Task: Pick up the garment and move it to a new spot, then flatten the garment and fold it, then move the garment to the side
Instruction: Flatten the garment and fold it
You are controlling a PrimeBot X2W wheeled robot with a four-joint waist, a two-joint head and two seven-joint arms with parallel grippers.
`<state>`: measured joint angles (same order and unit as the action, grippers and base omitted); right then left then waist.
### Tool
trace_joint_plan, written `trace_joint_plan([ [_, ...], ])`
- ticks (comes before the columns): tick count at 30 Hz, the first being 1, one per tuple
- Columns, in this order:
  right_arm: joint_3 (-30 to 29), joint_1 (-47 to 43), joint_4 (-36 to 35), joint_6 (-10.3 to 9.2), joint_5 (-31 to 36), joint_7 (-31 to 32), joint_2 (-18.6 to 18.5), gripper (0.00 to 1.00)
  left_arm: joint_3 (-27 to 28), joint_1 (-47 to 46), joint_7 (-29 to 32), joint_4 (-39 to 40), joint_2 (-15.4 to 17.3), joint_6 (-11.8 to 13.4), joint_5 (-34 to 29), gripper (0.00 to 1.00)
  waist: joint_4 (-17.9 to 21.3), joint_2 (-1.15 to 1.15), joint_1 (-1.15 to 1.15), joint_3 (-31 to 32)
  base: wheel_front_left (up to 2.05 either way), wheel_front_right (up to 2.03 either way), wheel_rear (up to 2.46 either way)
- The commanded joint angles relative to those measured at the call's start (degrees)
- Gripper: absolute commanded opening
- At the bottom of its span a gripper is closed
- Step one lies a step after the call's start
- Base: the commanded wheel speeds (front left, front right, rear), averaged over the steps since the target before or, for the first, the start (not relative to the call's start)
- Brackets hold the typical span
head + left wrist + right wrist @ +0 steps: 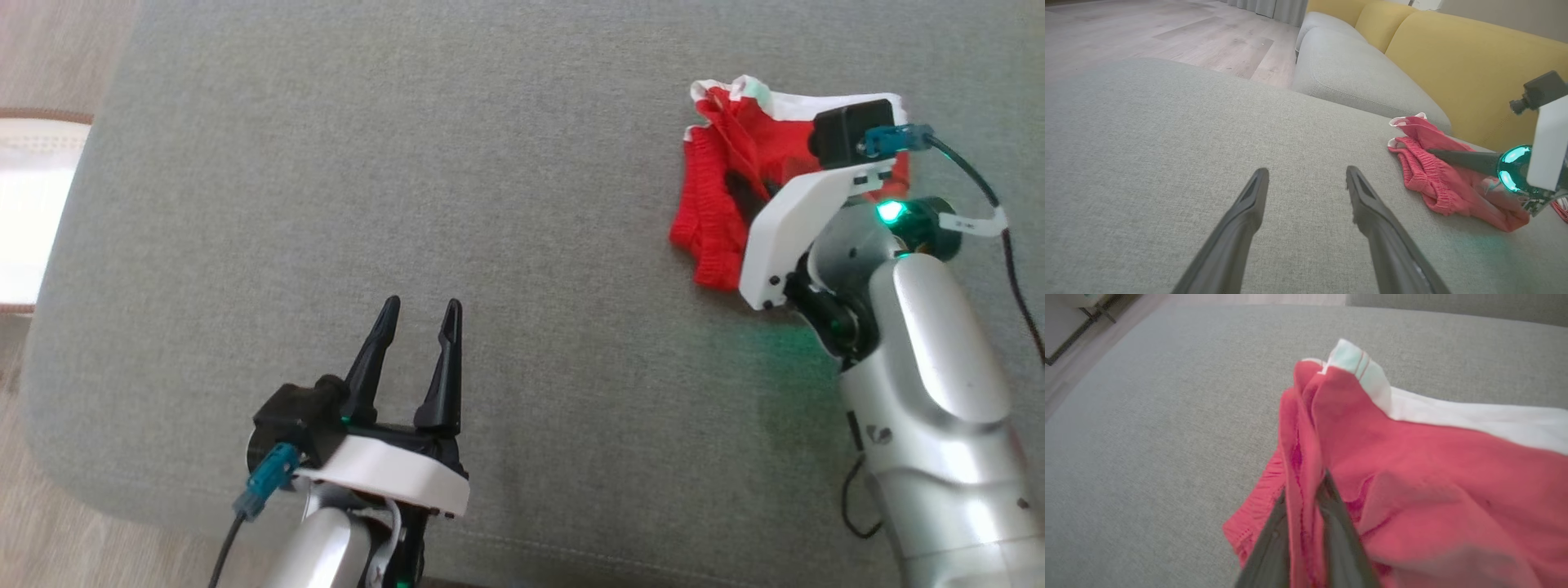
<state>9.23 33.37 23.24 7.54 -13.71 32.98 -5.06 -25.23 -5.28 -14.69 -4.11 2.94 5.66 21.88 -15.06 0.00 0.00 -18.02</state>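
Head view: the grey cushion [408, 163] spans almost the whole frame, with a strip of pale floor [49, 49] at the left edge. The right arm [922, 367] rises from the lower right corner toward the upper right, where the red garment [714, 196] with white trim lies bunched on the cushion. The left gripper [422, 306] sits at lower centre-left, jaws wide apart and holding nothing, well apart from the cloth.

In the right wrist view the right gripper [1304, 486] has its jaws clamped on a raised fold of the garment, the red cloth standing between the two dark fingers [1339, 539]. In the head view the bunch runs roughly from upper right to lower left, with its gathered waistband [706, 245] at the lower-left end.

The right arm is the nearer one and has the grip. I judge the right gripper should tidy the cloth about where it lies, then let go.
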Motion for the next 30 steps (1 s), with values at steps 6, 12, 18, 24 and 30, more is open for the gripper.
trace_joint_plan([
  [6, 4.1, 0.5, -3.8, -0.05, -7.9, -5.3, 2.1, 1.0, 2.4, -0.5, -0.3, 0.7, -0.1, 0.1, -0.2, 1.0, 2.7, 0.0, 0.0, 2.0, 0.0, 0.0, 0.0],
  [12, 4.0, -5.7, -10.4, -0.05, -10.1, -10.7, 1.4, 1.0, 5.3, 1.0, -0.3, 0.3, -0.1, -0.3, -1.8, 1.0, 5.4, 0.0, 0.0, 5.2, 0.0, 0.0, 0.0],
  [18, 0.0, -14.6, -16.0, -0.05, -4.2, -19.2, -3.2, 1.0, 8.9, 4.2, -0.3, 1.3, -0.1, -0.8, -3.2, 1.0, 8.0, 0.0, 0.0, 8.3, 0.0, 0.0, 0.0],
  [24, -5.3, -22.1, -15.6, -0.05, -0.6, -27.4, -6.4, 1.0, 11.6, 7.3, -0.3, 0.7, -0.1, -1.8, -5.0, 1.0, 9.0, 0.0, 0.0, 11.2, 0.0, 0.0, 0.0],
  [30, -8.3, -25.2, -13.7, -0.05, 0.7, -33.1, -6.6, 1.0, 13.8, 9.1, -0.3, 0.2, -0.1, -3.3, -6.3, 1.0, 9.4, 0.0, 0.0, 12.7, 0.0, 0.0, 0.0],
])
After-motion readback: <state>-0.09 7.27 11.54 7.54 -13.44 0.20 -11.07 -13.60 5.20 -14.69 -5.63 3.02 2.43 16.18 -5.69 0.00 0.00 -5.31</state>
